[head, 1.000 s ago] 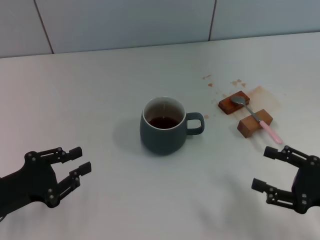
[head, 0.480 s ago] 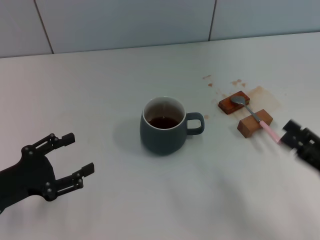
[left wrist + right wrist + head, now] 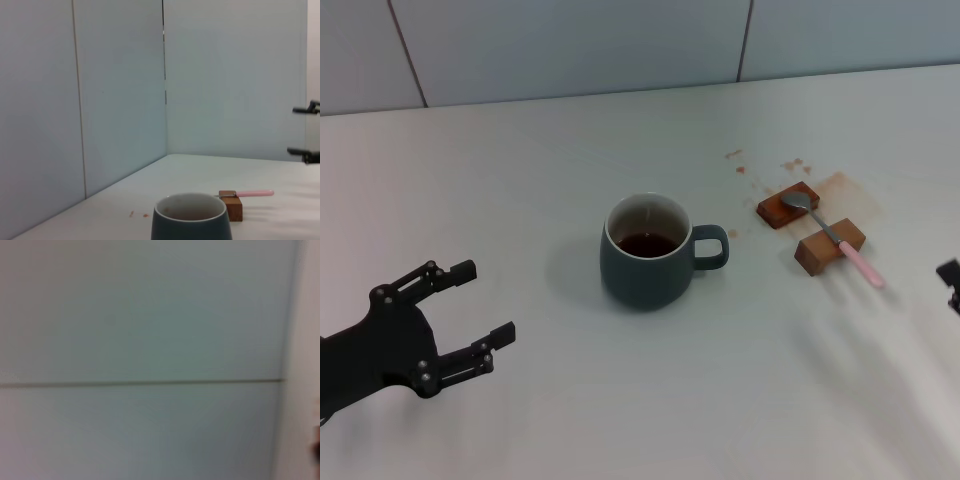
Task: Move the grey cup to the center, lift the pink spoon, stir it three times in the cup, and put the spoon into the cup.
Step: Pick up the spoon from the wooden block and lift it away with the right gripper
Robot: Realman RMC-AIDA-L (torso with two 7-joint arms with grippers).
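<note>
The grey cup [image 3: 645,262] stands upright mid-table with dark brown liquid inside, its handle pointing to the right. It also shows in the left wrist view [image 3: 192,227]. The pink spoon [image 3: 840,240] lies across two wooden blocks to the cup's right, with its silver bowl on the far block and its pink handle sticking out toward the front right. It also shows in the left wrist view [image 3: 252,192]. My left gripper [image 3: 488,300] is open and empty at the front left, well apart from the cup. My right gripper [image 3: 952,278] shows only a tip at the right edge. In the left wrist view, the right gripper [image 3: 302,131] has its fingers spread apart.
Two brown wooden blocks, a far one [image 3: 787,205] and a near one [image 3: 828,246], hold the spoon. Brown spill stains [image 3: 850,190] mark the table around them. A tiled wall runs along the back of the white table [image 3: 520,160].
My right gripper has swung from the front right up past the spoon's handle and out to the right edge. My left gripper has opened wider and shifted slightly. Cup and spoon have not moved.
</note>
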